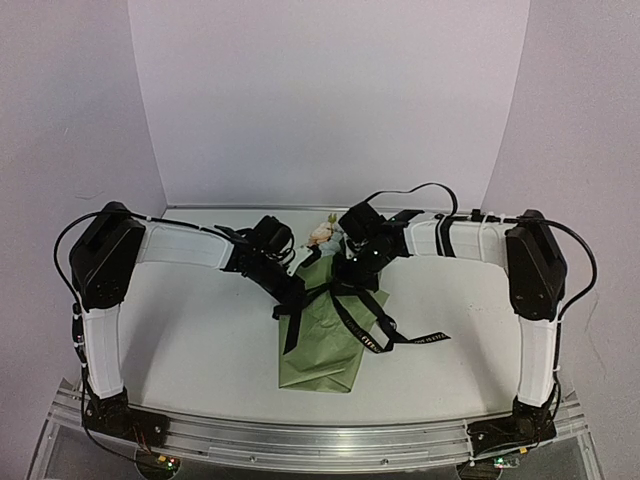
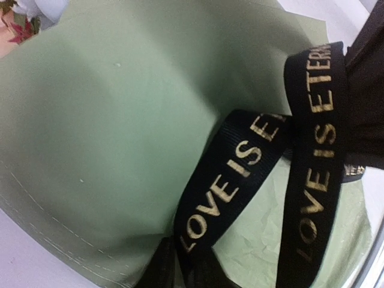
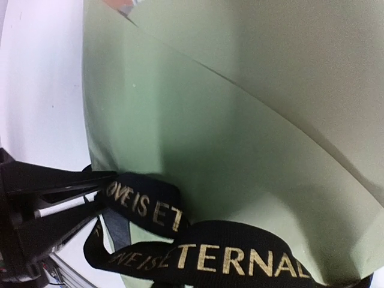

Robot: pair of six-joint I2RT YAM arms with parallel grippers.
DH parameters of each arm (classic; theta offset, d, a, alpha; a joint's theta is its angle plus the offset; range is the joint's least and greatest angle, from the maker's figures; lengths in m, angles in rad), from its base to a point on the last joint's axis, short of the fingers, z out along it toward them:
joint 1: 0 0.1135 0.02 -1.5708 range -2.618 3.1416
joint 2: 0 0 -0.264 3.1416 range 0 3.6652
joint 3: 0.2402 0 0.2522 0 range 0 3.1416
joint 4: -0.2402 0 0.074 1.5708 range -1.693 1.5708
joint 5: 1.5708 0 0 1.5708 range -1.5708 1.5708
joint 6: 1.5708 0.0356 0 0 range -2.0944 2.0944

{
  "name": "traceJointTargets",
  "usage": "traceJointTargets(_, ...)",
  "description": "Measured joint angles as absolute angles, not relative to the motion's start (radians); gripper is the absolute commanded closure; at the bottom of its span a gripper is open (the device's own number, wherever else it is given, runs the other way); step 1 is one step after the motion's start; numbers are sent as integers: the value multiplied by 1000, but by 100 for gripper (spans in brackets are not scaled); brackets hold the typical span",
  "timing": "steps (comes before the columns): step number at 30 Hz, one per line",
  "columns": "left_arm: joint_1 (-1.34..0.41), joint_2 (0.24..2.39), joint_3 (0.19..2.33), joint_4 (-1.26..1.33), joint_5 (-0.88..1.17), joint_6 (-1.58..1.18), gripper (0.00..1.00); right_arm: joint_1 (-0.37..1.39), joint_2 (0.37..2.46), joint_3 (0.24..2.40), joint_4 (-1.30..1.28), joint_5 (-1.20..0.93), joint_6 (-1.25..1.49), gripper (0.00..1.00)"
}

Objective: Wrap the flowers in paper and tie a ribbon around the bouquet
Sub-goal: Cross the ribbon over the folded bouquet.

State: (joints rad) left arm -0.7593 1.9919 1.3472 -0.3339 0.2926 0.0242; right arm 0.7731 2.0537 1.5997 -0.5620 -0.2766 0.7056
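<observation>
The bouquet lies mid-table: olive-green paper (image 1: 325,345) rolled into a cone, with the flowers (image 1: 322,236) poking out at its far end. The black ribbon (image 1: 375,335) with gold lettering crosses the cone's middle, its tails trailing left and right. My left gripper (image 1: 292,290) presses in from the left, shut on a strand of ribbon (image 2: 228,180) that runs down between its jaws (image 2: 192,279). My right gripper (image 1: 352,278) comes from the right, and the ribbon (image 3: 240,261) runs into its jaws (image 3: 198,285). Both wrist views look onto the paper (image 2: 120,120) (image 3: 240,120).
The white table (image 1: 200,330) is backed by white walls. An aluminium rail (image 1: 320,435) carrying both arm bases runs along the near edge. The left gripper's black fingers (image 3: 42,210) show at the left of the right wrist view.
</observation>
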Motion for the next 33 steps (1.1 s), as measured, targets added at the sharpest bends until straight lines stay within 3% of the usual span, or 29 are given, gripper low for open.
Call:
traceJointTargets(6, -760, 1974, 1300, -258, 200, -12, 100, 773, 2011, 1570, -561, -296, 697, 58)
traceJointTargets(11, -760, 1918, 1237, -204, 107, -39, 100, 773, 1938, 1497, -554, -318, 668, 46)
traceJointTargets(24, -758, 1836, 1200, -112, -75, -61, 100, 768, 1569, 1080, -556, -231, 427, 36)
traceJointTargets(33, -748, 1820, 1198, -115, -125, -60, 100, 730, 1515, 931, -572, -168, 165, 38)
